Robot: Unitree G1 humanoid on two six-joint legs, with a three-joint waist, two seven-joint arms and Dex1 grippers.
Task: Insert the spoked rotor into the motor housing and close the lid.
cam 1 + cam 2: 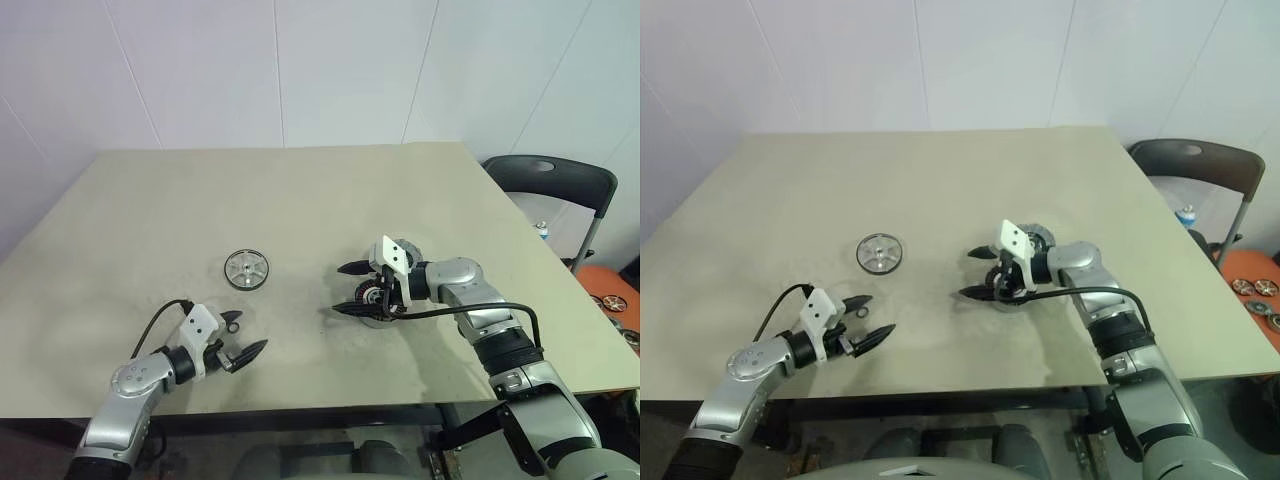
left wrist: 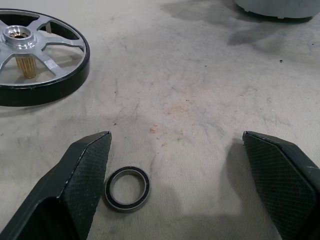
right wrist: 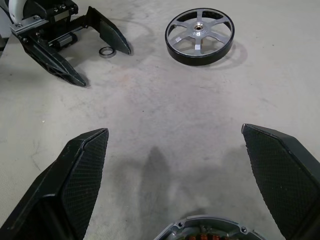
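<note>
Beige table (image 1: 300, 190) against white panelled wall (image 1: 300, 70); dark chair (image 1: 550, 185) at far right. Left gripper (image 1: 238, 337) and right gripper (image 1: 345, 290): both released, empty.

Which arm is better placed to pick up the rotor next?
Probably left. The open left gripper sits nearer the rotor, which lies free on the table. The open right gripper hangs over the housing, farther off.

The spoked rotor (image 1: 246, 270) is lying on the table (image 1: 300, 190) left of the motor housing (image 3: 207, 229), with a small ring (image 2: 127, 187) sitting nearer the front edge, beside the rotor.
</note>
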